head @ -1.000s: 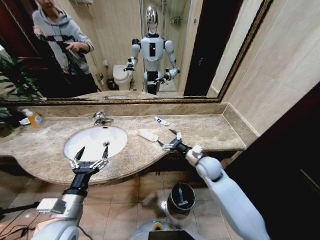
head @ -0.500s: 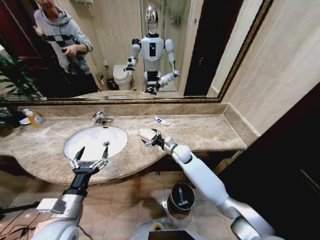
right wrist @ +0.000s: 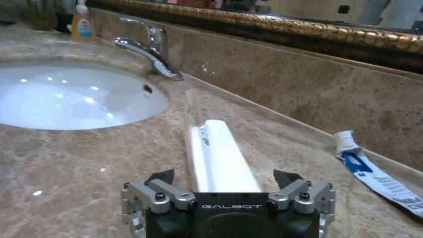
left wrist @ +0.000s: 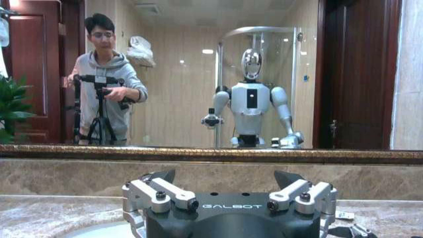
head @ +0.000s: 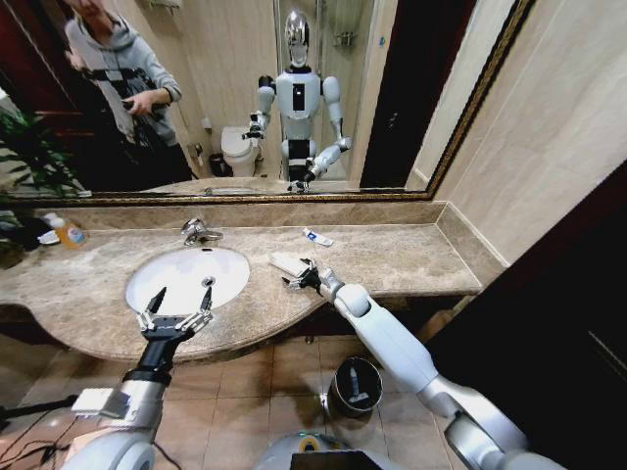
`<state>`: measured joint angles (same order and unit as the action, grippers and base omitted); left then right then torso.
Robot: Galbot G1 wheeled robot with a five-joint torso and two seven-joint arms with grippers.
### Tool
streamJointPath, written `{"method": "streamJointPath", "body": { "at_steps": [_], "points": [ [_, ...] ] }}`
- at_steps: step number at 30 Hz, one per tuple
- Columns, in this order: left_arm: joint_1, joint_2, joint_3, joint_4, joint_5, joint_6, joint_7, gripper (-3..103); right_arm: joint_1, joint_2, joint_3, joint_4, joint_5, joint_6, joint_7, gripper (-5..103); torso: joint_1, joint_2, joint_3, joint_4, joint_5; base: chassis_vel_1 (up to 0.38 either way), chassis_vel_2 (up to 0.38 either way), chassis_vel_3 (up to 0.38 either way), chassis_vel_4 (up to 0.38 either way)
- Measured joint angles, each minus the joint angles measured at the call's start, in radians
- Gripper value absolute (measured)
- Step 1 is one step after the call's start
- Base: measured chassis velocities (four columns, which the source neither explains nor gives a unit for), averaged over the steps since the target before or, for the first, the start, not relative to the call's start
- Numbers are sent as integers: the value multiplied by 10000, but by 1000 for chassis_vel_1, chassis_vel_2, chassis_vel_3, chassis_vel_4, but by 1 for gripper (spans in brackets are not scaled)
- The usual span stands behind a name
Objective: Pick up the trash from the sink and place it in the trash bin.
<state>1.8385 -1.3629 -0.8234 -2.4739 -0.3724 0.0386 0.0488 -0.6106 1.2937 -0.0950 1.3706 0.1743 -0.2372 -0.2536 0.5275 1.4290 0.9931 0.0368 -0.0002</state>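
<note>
A flat white packet (head: 287, 261) lies on the marble counter just right of the white sink (head: 186, 277). My right gripper (head: 302, 277) is open and low at the packet's near end. In the right wrist view the packet (right wrist: 221, 158) runs out from between the spread fingers of the right gripper (right wrist: 225, 177). A white-and-blue tube (head: 316, 237) (right wrist: 370, 173) lies farther back by the wall. My left gripper (head: 176, 308) (left wrist: 225, 176) hangs open over the sink's front rim. The trash bin (head: 355, 385) stands on the floor below the counter.
A chrome faucet (head: 199, 231) (right wrist: 145, 47) stands behind the basin. An orange soap bottle (head: 67, 231) sits at the counter's far left. A large mirror backs the counter, and a wall closes off its right end.
My right arm has swung left from the counter's front edge to the white packet, and is still moving there. The left arm has not moved.
</note>
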Motion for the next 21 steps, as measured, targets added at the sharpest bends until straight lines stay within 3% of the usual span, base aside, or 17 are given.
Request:
{"method": "streamJointPath", "body": {
  "at_steps": [5,7,10,16,21],
  "points": [
    [0,0,0,0,0,0,0,100,17,-7,53,-68,41,4,-3,93,0,0,0,0,1,0,0,0,0],
    [0,-1,0,0,0,0,0,100,17,-43,68,-74,75,4,-24,82,0,0,0,0,1,0,0,0,0],
    [0,0,0,0,0,0,0,100,17,-75,68,-74,82,6,-58,78,0,0,0,0,1,0,0,0,0],
    [0,0,0,0,0,0,0,100,24,-98,76,-61,84,-5,-123,57,0,2,0,0,2,0,0,0,0],
    [0,-1,0,0,0,0,0,100,22,-107,76,-23,83,-26,-139,50,0,2,0,0,2,0,0,0,0]
  ]
}}
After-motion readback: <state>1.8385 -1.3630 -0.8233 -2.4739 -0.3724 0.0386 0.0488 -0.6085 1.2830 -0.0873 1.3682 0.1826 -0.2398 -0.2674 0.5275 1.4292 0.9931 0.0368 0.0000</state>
